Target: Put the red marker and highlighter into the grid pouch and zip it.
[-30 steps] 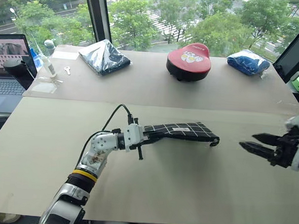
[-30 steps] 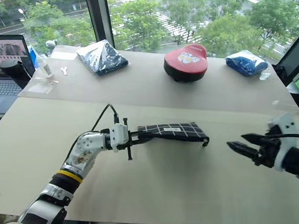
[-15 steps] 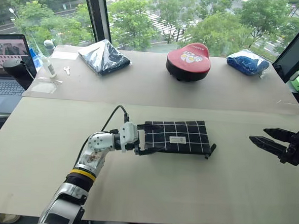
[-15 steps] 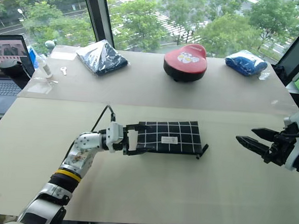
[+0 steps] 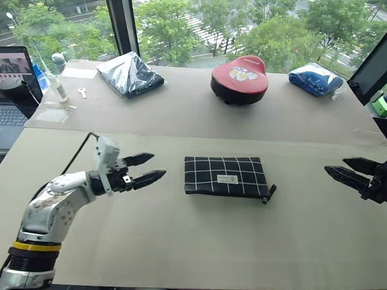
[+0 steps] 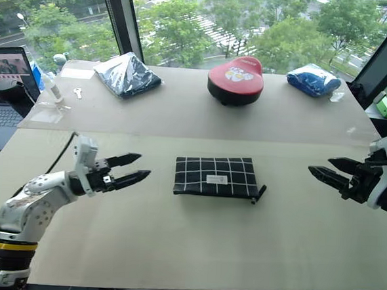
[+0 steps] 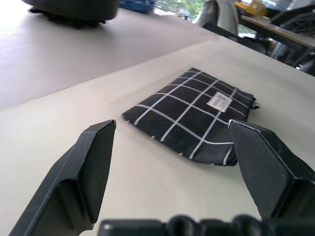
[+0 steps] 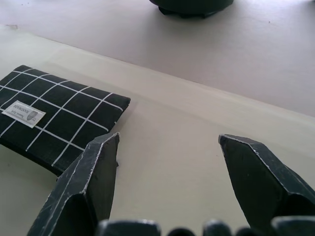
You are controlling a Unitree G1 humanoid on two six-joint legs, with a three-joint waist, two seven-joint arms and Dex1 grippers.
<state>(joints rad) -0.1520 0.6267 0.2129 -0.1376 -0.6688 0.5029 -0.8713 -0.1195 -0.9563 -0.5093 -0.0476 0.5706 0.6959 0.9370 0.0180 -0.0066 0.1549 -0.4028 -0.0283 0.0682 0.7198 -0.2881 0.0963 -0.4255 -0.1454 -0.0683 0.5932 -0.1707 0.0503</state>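
My left gripper [image 5: 147,169], two black fingers on a white and silver arm, hovers above the near pale beige tabletop [image 5: 194,243] with its fingers spread apart and nothing between them. It points toward the flat black fabric pouch with white grid lines [image 5: 225,176], which lies flat near the middle of the table, apart from both of my grippers. The pouch shows a small white label on its upper face, and a short black pull strap [image 5: 269,192] sticks out at its right end. My right gripper [image 5: 347,174] hangs over the table's right edge, its black fingers also spread wide and empty, aimed toward the pouch.

Farther back, across a seam in the tabletop, sit a dark bundle wrapped in clear plastic [image 5: 130,73], a red cushion-like object with a black base [image 5: 239,77], and a blue plastic-wrapped package [image 5: 314,79]. An open laptop [image 5: 4,87] stands at the far left. Beyond the table, windows look onto green trees.
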